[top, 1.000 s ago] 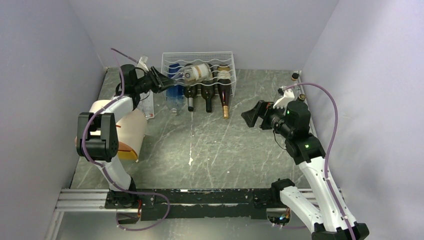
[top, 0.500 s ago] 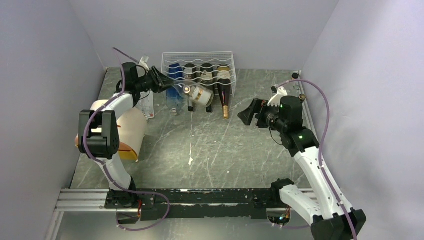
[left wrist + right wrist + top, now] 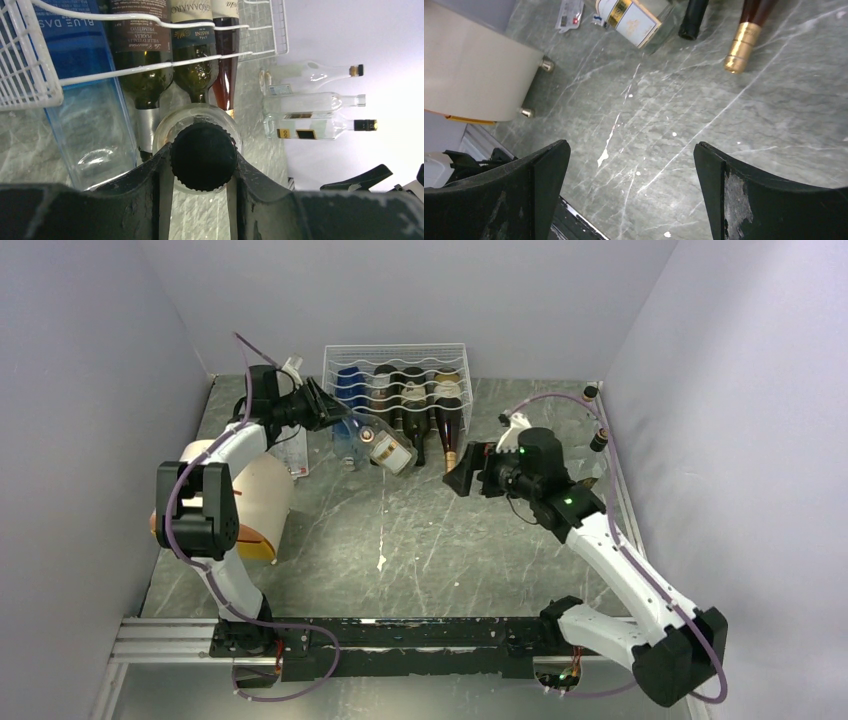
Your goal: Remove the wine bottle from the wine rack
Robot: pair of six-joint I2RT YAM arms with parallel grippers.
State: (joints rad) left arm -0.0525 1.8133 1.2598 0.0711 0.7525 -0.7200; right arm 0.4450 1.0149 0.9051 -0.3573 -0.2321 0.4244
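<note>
The marbled surface (image 3: 420, 540) carries the white wine rack (image 3: 440, 352) at its far edge, and the main change is beside that rack. A second ago the clear wine bottle (image 3: 386, 448) lay across the top tier. Now it hangs in front of the rack, tilted, with its base low over the surface. I cannot tell whether the base touches down.

So the bottle is off the rack, and what remains, as I judge it, is setting it down safely. The other bottles (image 3: 430, 410) lie in their tiers as before.

The right arm has swung in from the right wall toward the middle. Its right end effector (image 3: 462, 475) is spread wide and empty, aimed at the bottle but apart from it.

The left end effector (image 3: 338, 418) has dropped with its load. The left wrist view shows it pinching the bottle at the black cap (image 3: 203, 156), one finger on each side.
</note>
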